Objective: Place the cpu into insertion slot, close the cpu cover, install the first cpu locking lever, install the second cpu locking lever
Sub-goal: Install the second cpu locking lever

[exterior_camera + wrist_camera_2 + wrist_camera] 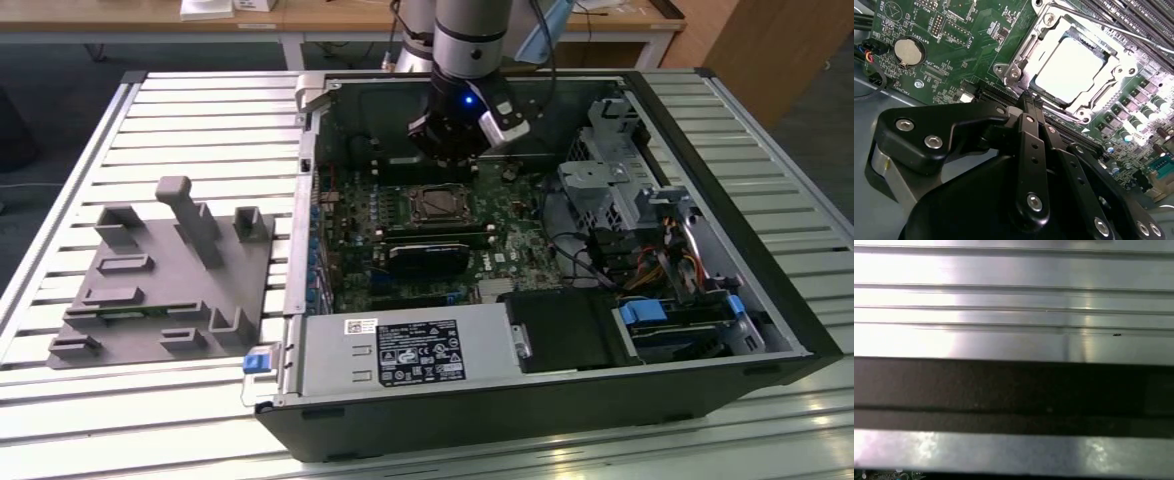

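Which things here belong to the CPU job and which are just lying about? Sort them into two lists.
Belonging to the job:
- flat square silver-topped cpu, lying in the socket
- square metal-rimmed insertion slot
- thin silver cpu cover frame
- black gripper, fingers together beside the socket

Just lying about:
- grey labelled power-supply box
- grey moulded fixture tray
- round silver coin battery

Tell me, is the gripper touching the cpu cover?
Cannot tell. In the second wrist view the gripper tips overlap the cpu cover edge beside the cpu, showing neither contact nor gap plainly.

Tool [1030, 100] fingertips shut together; locking levers' position too small to tell.
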{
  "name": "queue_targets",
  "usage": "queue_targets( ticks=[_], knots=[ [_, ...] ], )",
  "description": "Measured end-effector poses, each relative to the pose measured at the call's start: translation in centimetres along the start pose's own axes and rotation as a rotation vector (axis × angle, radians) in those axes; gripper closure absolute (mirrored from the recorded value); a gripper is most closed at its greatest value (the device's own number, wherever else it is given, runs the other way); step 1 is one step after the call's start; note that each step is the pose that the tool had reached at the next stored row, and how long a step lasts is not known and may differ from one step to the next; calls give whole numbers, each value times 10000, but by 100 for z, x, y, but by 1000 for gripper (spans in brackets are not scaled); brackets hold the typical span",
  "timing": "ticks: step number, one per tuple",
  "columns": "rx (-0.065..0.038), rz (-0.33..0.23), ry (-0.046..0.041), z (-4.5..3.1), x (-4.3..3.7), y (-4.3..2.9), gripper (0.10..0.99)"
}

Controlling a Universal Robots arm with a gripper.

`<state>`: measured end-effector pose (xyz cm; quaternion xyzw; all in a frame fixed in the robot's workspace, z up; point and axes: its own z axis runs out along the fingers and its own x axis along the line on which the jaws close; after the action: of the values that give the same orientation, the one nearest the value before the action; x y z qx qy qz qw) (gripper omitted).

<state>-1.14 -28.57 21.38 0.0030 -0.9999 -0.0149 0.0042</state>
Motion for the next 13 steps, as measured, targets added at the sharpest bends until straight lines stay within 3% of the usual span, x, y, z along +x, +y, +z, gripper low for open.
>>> queue_targets(
  ticks=[13],
  knots=[
    [0,0,0,-3,1,-86,980]
  ],
)
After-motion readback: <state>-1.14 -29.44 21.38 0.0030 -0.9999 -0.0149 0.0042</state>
